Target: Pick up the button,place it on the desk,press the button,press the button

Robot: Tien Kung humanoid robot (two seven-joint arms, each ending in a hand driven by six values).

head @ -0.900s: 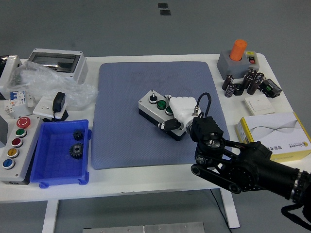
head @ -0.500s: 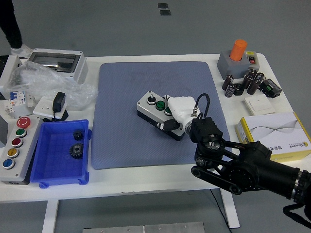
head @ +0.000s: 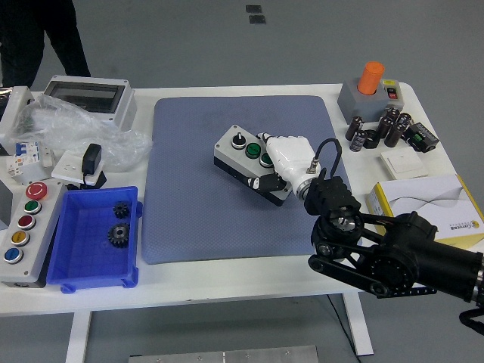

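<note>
We see our right hand [head: 283,162] resting on the right end of the button box [head: 248,161], which we are lifting off the blue mat [head: 189,197] near the middle of the tabletop [head: 242,283], tilted with its left end toward the far edge. The white fingers are curled over the box's right end, with a dark thumb at its near side; they appear to grip it, though contact under the palm is hidden. The box's green and black buttons stay uncovered. We judge the picking-up step still under way; next we need to place the box on the desk before pressing a button.
</note>
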